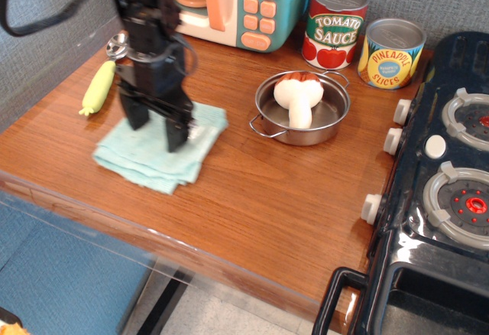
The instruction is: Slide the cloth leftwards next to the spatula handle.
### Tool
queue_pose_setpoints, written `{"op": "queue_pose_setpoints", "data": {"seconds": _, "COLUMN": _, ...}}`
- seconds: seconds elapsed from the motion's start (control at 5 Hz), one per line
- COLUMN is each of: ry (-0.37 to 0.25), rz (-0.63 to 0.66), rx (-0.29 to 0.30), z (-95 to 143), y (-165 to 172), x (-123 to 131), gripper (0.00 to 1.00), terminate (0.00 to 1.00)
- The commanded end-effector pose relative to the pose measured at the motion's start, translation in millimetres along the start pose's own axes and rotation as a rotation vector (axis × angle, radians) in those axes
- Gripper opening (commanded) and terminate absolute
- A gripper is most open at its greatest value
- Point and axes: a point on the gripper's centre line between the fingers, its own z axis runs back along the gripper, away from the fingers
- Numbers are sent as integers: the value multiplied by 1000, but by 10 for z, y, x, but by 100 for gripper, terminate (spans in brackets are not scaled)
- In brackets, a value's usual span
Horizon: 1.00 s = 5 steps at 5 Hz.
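Directly under the gripper [157, 121] lies the cloth [160, 148], both spread fingertips pressing down on its far half. It sits at the table's [252, 190] left side, just right of the spatula handle [98, 88] and well left of the pan [302, 109].

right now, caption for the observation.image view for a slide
Open gripper presses the cloth beside the spatula handle.
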Motion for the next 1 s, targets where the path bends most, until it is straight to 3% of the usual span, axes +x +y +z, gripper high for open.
{"op": "queue_pose_setpoints", "data": {"seconds": 0.0, "ry": 21, "rz": -47, "rx": -4, "z": 135, "y": 148, "x": -150, "gripper": 100, "terminate": 0}}
{"op": "queue_pose_setpoints", "data": {"seconds": 0.2, "ry": 17, "rz": -94, "rx": -6, "z": 144, "y": 41, "x": -168, "gripper": 100, "terminate": 0}}
{"op": "queue_pose_setpoints", "data": {"seconds": 0.6, "ry": -118, "rz": -35, "rx": 0, "z": 722, "y": 115, "x": -40, "gripper": 100, "terminate": 0}}
{"op": "queue_pose_setpoints", "data": {"seconds": 0.8, "ry": -104, "rz": 3, "rx": 5, "z": 726, "y": 117, "x": -10, "gripper": 100, "terminate": 0}}
